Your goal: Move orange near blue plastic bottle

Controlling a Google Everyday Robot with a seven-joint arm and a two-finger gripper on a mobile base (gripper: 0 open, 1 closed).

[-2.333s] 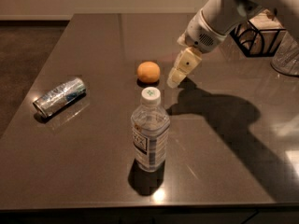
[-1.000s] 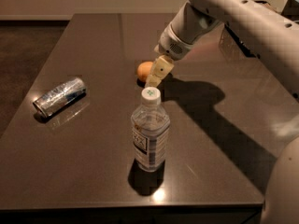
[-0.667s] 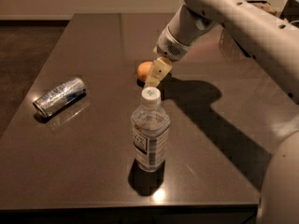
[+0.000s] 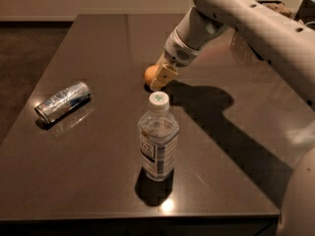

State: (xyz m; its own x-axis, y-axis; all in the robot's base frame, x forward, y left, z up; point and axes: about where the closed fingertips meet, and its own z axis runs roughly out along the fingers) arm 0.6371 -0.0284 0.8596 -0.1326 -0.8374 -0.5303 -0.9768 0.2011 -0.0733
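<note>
The gripper [image 4: 163, 76] was low over the desk [image 4: 98, 43], at the right side of the orange [image 4: 150, 73] as the camera saw it, its pale tip covering part of the fruit. It was touching or very nearly touching the orange. Whether it was clasping the fruit or only resting beside it could not be told.

The orange sat on the desk near the middle, farther from the camera than the bottle [image 4: 158, 140] and apart from it, with bare desk between the two. Only its left part showed past the gripper.

The bottle stood upright near the front edge, with its white cap on and its label turned partly toward the camera. It was touching nothing else.

A crushed can [image 4: 63, 101] lay on its side at the left of the view, well apart from both the orange and the bottle.

The arm [image 4: 246, 18] came in from the upper right and sloped down to the gripper. Its dark shadow fell across the desk to the right of the bottle.
</note>
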